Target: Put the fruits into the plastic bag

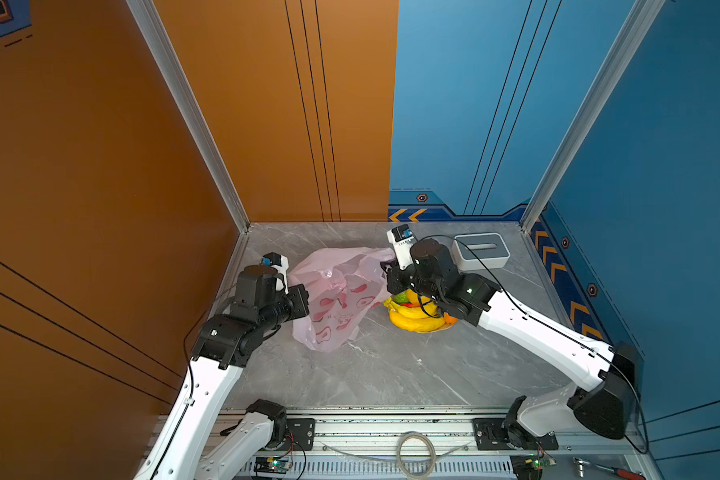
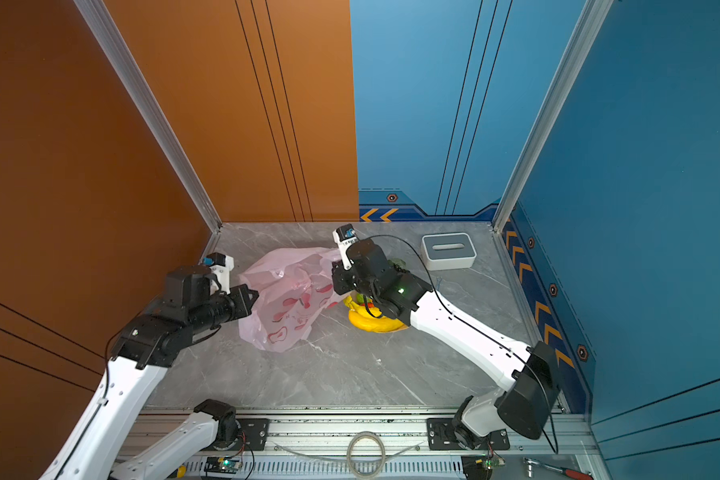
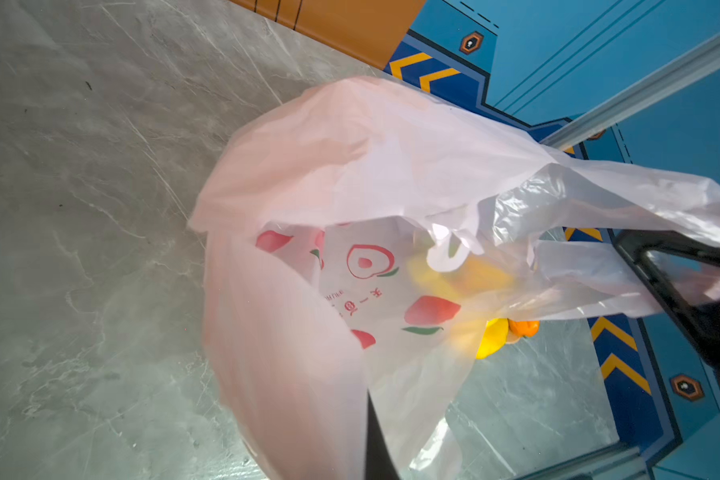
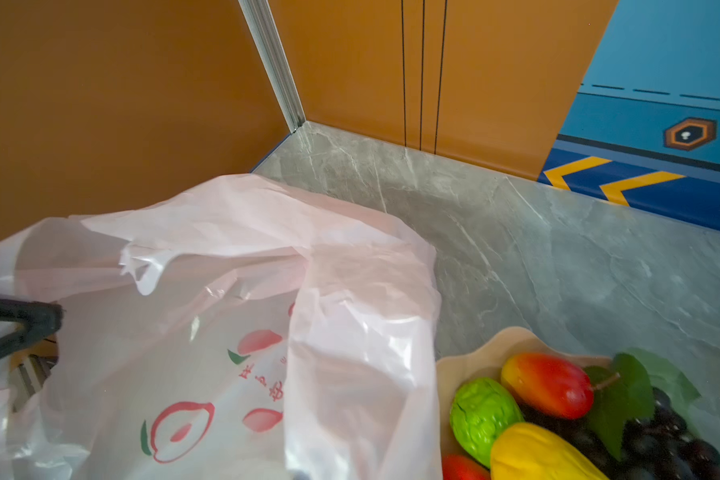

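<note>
**Bag Held Open, Fruit in the Bowl**

The left gripper (image 1: 306,300) is clenched on one edge of the plastic bag (image 1: 333,291). The right gripper (image 1: 386,270) is clenched on the other edge. The thin pink bag hangs between them with its mouth pulled wide, and its low end reaches down to the grey table (image 1: 391,374). Red fruit pictures are printed on it.

The fruits (image 1: 416,311) sit in a peach bowl (image 4: 474,353) with a wavy rim, just beside the bag. In the bowl are a yellow banana bunch (image 1: 412,322), an orange (image 1: 449,319), a green lime (image 4: 483,415), a red and yellow mango (image 4: 545,390) and dark grapes (image 4: 661,436) with green leaves. The right arm hangs over the bowl.

A white and grey box (image 1: 481,251) stands at the back of the table. What is inside it cannot be seen.
</note>
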{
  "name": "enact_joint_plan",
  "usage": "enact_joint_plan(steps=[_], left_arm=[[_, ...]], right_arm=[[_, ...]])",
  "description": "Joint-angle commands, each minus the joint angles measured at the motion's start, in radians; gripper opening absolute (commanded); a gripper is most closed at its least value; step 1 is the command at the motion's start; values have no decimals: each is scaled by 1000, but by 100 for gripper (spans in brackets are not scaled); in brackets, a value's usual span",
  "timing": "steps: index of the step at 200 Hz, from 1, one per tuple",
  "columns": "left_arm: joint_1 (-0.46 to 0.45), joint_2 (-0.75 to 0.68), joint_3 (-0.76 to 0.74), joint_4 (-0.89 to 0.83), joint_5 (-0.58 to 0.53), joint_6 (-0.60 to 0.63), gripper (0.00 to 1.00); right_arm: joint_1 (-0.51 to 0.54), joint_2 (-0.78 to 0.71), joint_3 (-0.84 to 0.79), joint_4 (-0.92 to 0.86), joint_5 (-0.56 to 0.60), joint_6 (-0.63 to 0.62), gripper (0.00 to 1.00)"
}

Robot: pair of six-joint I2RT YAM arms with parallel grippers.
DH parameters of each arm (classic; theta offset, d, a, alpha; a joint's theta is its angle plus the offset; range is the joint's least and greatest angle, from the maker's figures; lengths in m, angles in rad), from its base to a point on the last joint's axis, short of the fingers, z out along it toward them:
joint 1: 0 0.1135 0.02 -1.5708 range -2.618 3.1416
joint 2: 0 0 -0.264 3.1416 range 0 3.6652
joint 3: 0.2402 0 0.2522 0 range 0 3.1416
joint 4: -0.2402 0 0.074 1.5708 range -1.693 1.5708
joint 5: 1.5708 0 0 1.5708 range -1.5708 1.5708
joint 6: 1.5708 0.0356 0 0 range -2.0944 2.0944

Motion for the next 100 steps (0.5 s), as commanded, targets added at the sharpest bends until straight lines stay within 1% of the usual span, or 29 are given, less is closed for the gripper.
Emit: enact_joint_plan(steps=[1,17,35,45,60,70,82,91,100], left_arm=[[56,114,200,68,47,36,0],[55,185,384,67,36,61,0],[27,228,580,70,14,92,0],[-16,235,673,71,-19,134,0],[-148,220,769,90,-114,229,0],[-271,185,772,137,-180,304,0],[-397,127,710,207,-248,371,0],[-453,84,640,219,-319,399,0],[-472,41,525,203,-398,406,0]], right_arm=[[1,117,209,34,-28,-55,0],[20,169,391,45,-22,-107,0],[74,172,511,104,22,-216,0],[108,150,536,156,41,-276,0],[166,87,514,254,53,-366,0],[216,26,447,344,67,-441,0],[265,-48,331,465,92,-498,0],[274,-92,235,517,112,-492,0],[251,-115,145,514,143,-435,0]])
